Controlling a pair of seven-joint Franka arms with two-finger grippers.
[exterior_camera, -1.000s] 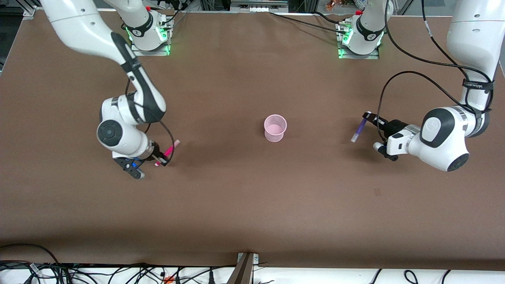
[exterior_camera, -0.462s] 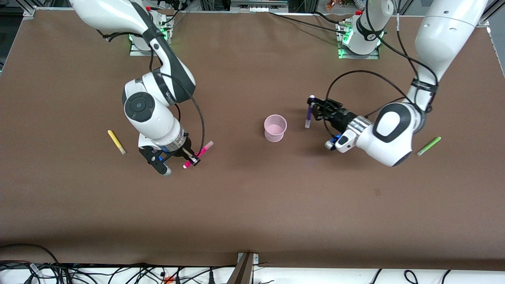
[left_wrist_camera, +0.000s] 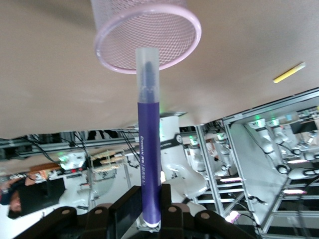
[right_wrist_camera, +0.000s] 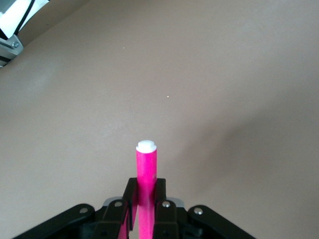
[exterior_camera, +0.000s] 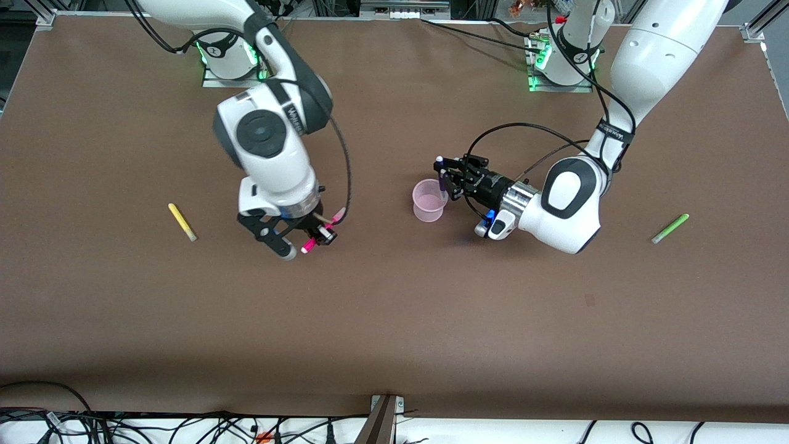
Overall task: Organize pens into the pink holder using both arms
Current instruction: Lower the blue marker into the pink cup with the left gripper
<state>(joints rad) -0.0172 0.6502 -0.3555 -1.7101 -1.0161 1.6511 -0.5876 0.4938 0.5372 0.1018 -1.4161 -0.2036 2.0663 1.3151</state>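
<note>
Brown worktop (exterior_camera: pixel 394 320) carried everything. Right hand (exterior_camera: pixel 320 234) hung over bare worktop toward the right arm's end, clamped on the magenta pen (exterior_camera: pixel 322 232) (pale tip pointing away from the fingers in the right wrist view (right_wrist_camera: pixel 146 172)). Left hand (exterior_camera: pixel 445 179) hung just beside the pink holder (exterior_camera: pixel 429 200), gripping the purple pen (exterior_camera: pixel 441 174); the pen's clear end lay over the holder's rim (left_wrist_camera: pixel 149 37) in the left wrist view (left_wrist_camera: pixel 148 144). Holder stood upright between the two hands. Yellow pen (exterior_camera: pixel 182 221) lay flat, well apart from the right hand. Green pen (exterior_camera: pixel 670 228) lay flat, well apart from the left hand.
</note>
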